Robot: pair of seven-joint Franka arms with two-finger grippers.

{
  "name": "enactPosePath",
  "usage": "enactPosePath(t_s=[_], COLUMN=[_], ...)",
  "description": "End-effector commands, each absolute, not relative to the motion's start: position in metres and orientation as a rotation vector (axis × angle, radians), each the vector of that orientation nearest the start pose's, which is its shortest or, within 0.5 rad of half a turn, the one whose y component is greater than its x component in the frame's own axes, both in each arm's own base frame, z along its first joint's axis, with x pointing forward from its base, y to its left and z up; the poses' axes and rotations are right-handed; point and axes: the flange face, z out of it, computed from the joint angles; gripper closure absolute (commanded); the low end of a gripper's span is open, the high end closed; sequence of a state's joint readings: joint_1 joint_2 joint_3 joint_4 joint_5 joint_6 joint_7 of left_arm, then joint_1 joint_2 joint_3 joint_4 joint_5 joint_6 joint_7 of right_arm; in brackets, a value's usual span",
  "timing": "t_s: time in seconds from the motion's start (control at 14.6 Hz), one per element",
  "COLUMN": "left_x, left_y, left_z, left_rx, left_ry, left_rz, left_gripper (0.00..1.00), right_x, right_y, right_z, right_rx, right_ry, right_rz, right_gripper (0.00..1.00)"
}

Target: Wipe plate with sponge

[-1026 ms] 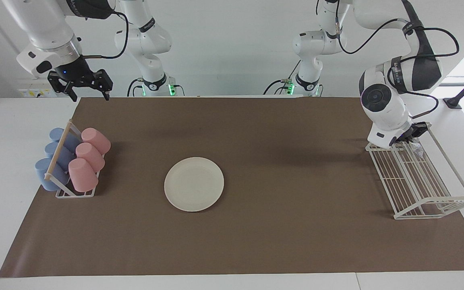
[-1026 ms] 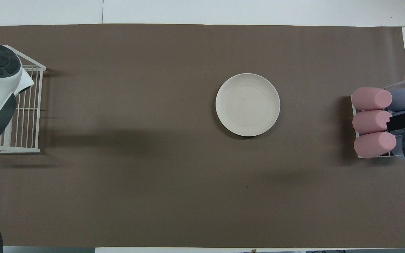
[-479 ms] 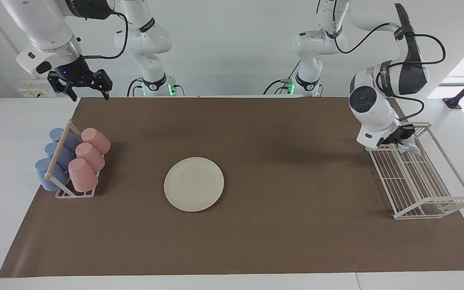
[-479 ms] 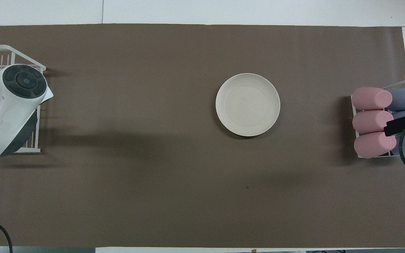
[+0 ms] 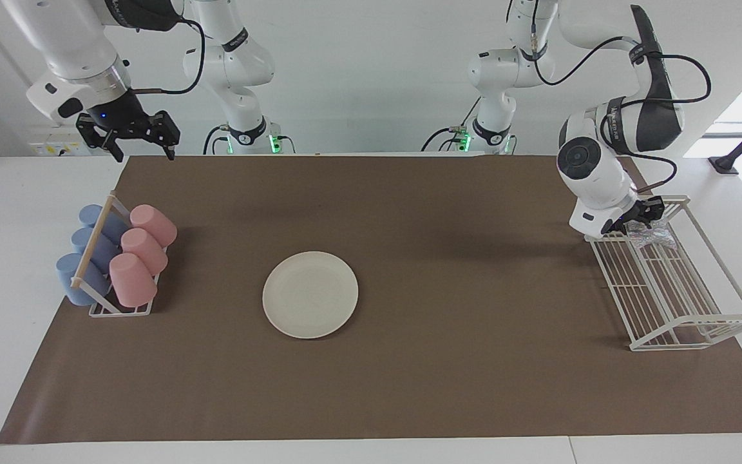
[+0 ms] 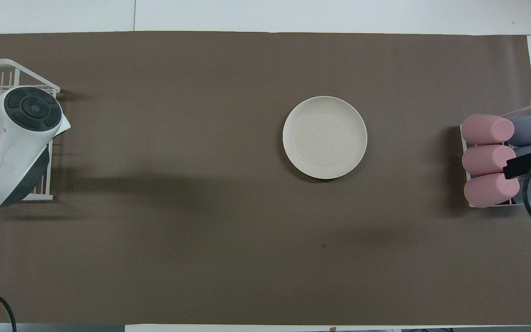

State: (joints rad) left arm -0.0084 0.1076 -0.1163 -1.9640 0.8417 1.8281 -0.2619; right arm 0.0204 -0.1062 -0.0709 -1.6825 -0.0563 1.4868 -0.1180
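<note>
The small silvery, crinkled sponge (image 5: 653, 234) lies on the white wire rack (image 5: 674, 290), just beside the left gripper (image 5: 636, 219); its fingers are parted, but whether they hold it cannot be told. The right gripper (image 5: 142, 143) waits, spread open and empty. The round cream-white plate (image 5: 310, 294) sits mid-mat.

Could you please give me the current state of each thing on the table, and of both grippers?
plate: flat on the mat, bare.
sponge: lying in the wire rack.
pink cups and blue cups: tipped in their holder.
left gripper: at the sponge.
right gripper: open, waiting.
</note>
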Motion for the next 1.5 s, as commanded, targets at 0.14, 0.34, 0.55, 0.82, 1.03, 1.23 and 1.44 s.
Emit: enactPosePath(t_s=[0.14,0.34,0.55,0.82,1.03,1.23,1.44], left_x=[0.564,0.574,0.582,0.578,0.568,0.554,0.548], left_y=[-0.009,-0.011,-0.015,-0.022,-0.03,-0.028,-0.034], left_z=[0.431,0.45,0.485,0.539,0.57,0.583,0.591], left_rx=[-2.33,-2.391,-2.486,-2.638,-2.755,-2.902,-2.943], left_ry=[0.21,0.144,0.03,-0.096,-0.164,-0.268,-0.271], left_rz=[0.053,0.033,0.034,0.044,0.051,0.108,0.112], left_gripper=[0.0,0.0,0.0,0.0,0.0,0.0,0.0], right_x=[0.502,0.502,0.502,0.502,0.502,0.502,0.502], right_y=[-0.034,-0.034,-0.034,-0.034,-0.034,-0.034,-0.034], right_z=[0.622,0.622,0.622,0.623,0.622,0.622,0.622], right_rx=[-3.153,-3.153,-3.153,-3.155,-3.153,-3.153,-3.153], right_ry=[-0.128,-0.128,-0.128,-0.127,-0.128,-0.128,-0.128], right_rz=[0.152,0.152,0.154,0.149,0.152,0.151,0.152], right_gripper=[0.0,0.0,0.0,0.0,0.0,0.0,0.0])
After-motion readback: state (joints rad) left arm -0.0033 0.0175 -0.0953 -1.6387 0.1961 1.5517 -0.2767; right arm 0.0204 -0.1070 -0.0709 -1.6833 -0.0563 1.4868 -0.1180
